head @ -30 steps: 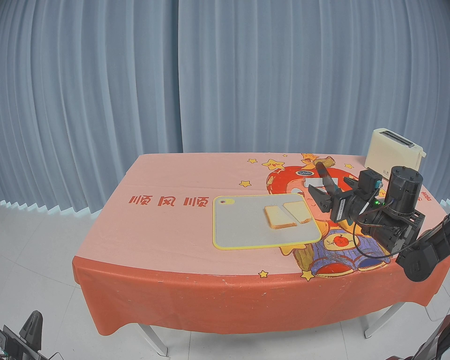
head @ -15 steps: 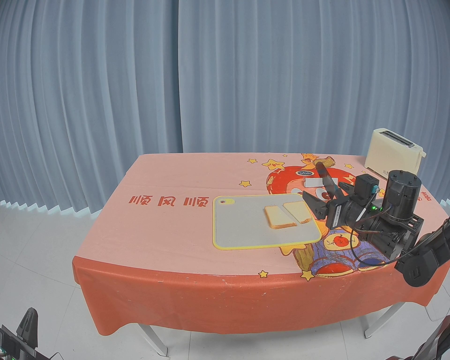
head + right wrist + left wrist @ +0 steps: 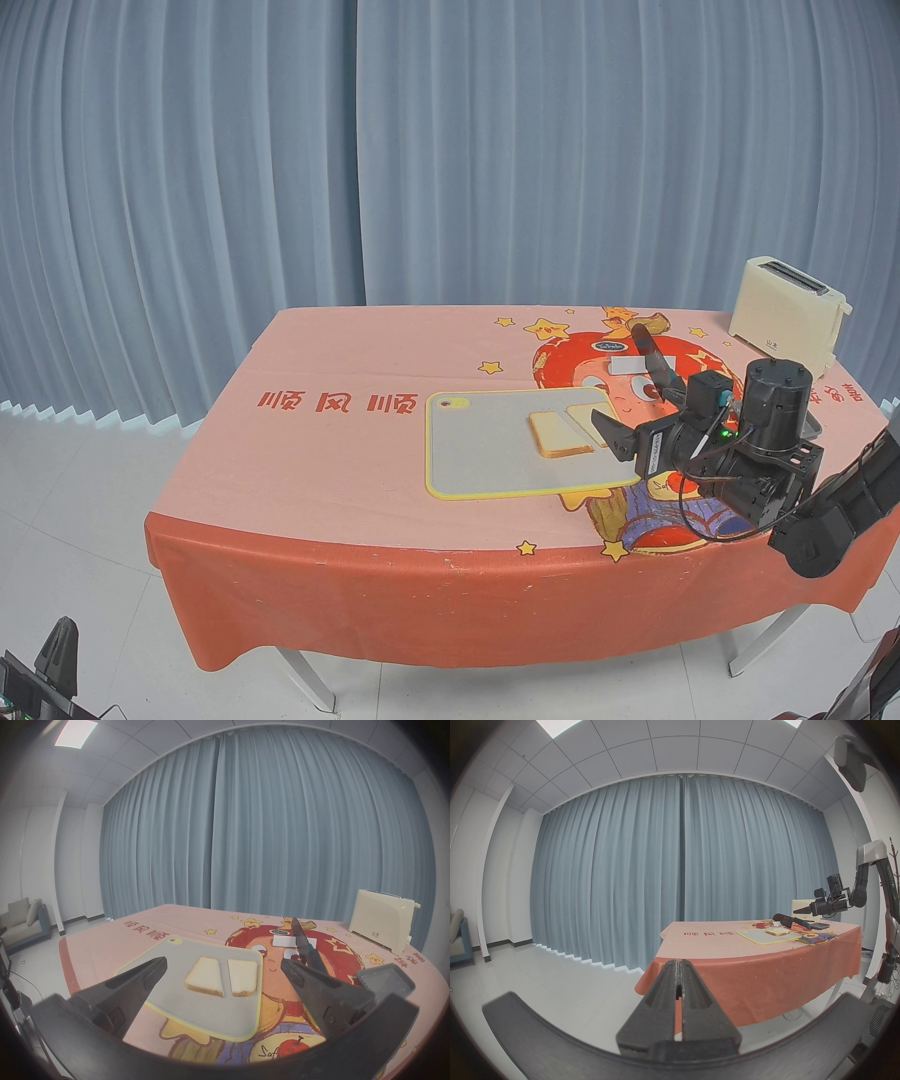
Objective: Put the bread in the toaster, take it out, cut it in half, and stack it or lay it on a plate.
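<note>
Hovering wide open and empty, the right gripper (image 3: 222,963) faces the bread halves (image 3: 205,975); closing too low, it could shove them off the cutting board (image 3: 187,1007).

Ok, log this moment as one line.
bread halves: on cutting board | right jaws: open, facing halves | left jaws: shut | dark tray: empty

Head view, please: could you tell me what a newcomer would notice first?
The two bread halves lie side by side on the yellow-rimmed cutting board. The right gripper hangs at the board's right edge, fingers open wide toward them. A cream toaster stands at the far right corner of the table.
</note>
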